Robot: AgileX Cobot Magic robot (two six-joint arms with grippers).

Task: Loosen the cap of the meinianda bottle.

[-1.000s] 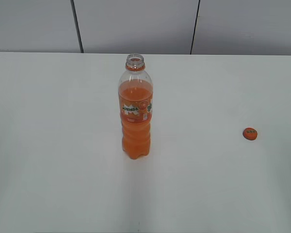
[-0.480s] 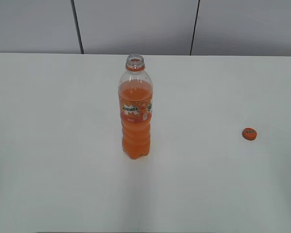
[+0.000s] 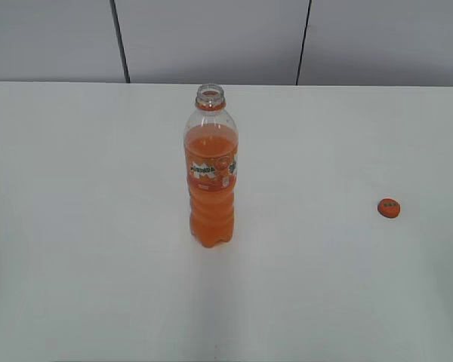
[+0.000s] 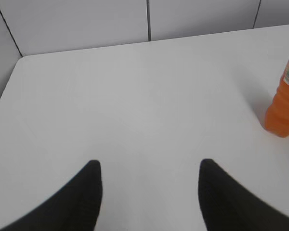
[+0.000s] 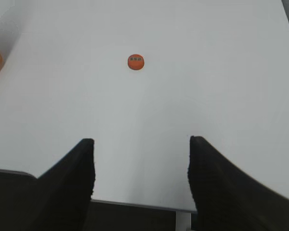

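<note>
Three views, listed in turn.
Exterior, meinianda bottle (image 3: 211,167): upright near the middle of the white table (image 3: 75,226), mouth uncapped, orange drink inside.
Exterior, cap (image 3: 389,207): flat on the table, well apart from the bottle, toward the right edge.
Exterior, arms: neither in view.
Left wrist, left gripper (image 4: 149,192): held above bare table, fingers spread wide, gripping nothing; bottle base at the right edge of the view.
Right wrist, right gripper (image 5: 140,168): poised over the near table edge, fingers spread wide, empty; cap lies ahead, apart from the fingertips.
</note>
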